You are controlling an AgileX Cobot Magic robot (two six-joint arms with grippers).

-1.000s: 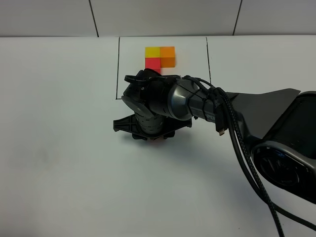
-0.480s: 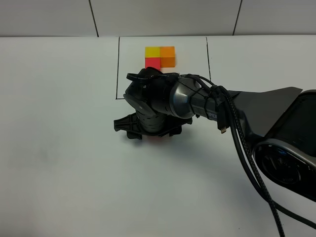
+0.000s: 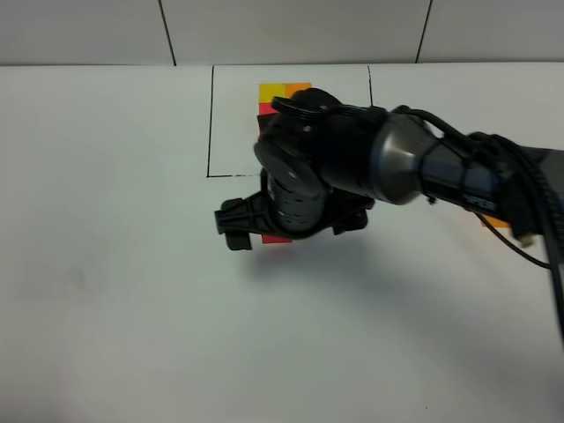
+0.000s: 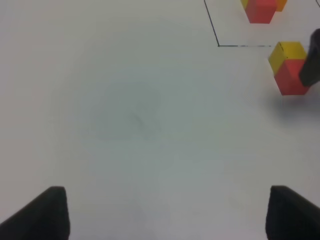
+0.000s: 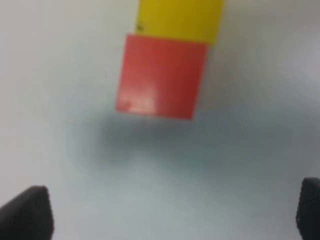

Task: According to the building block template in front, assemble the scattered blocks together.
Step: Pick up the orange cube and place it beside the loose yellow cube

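Jaws of right gripper (image 5: pixel 167 215) spread wide, gripping nothing, over red block (image 5: pixel 161 75) touching yellow block (image 5: pixel 180 17); left gripper (image 4: pixel 165 212) jaws apart, empty.

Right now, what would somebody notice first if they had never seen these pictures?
The big black right arm grabs the eye, stretching over the middle of the white table and hiding most of the building block template at the back. Under its open jaws sit a red block and a yellow block, touching side by side.
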